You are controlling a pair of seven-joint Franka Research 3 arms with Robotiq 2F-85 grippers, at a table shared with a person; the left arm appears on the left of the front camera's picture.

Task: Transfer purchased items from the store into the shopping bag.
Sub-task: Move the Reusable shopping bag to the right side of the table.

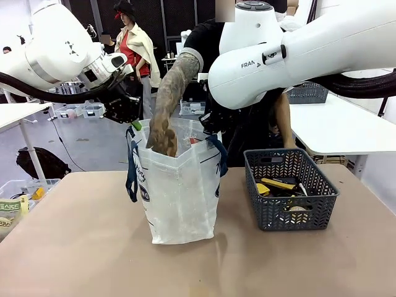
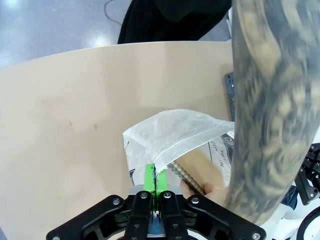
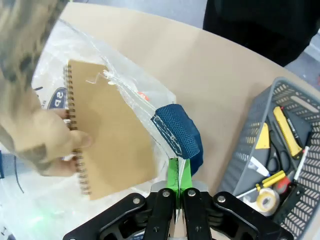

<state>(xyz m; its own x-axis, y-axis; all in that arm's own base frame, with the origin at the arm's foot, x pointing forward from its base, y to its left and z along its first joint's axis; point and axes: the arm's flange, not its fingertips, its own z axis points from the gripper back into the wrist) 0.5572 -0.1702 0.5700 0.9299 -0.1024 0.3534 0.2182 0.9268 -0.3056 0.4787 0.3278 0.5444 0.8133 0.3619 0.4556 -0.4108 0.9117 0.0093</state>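
1. Right wrist view: right gripper (image 3: 179,175), pads pinched shut on the rim of the shopping bag (image 1: 179,198), just beside its navy strap (image 3: 177,132).
2. Left gripper (image 2: 155,181): clamped on the bag's opposite rim, so the mouth gapes.
3. Tan spiral notebook (image 3: 112,130): inside the bag's mouth, between the two grippers, held at its spiral edge by the person's hand (image 3: 47,145) (neither gripper touches it). Its long axis appears to point down into the bag.
4. Mesh basket (image 1: 322,185): beside the bag on the right gripper's side, with more small goods inside.

Tan table (image 1: 74,247) w/ shopping bag (image 1: 182,198), mesh basket (image 1: 291,213)
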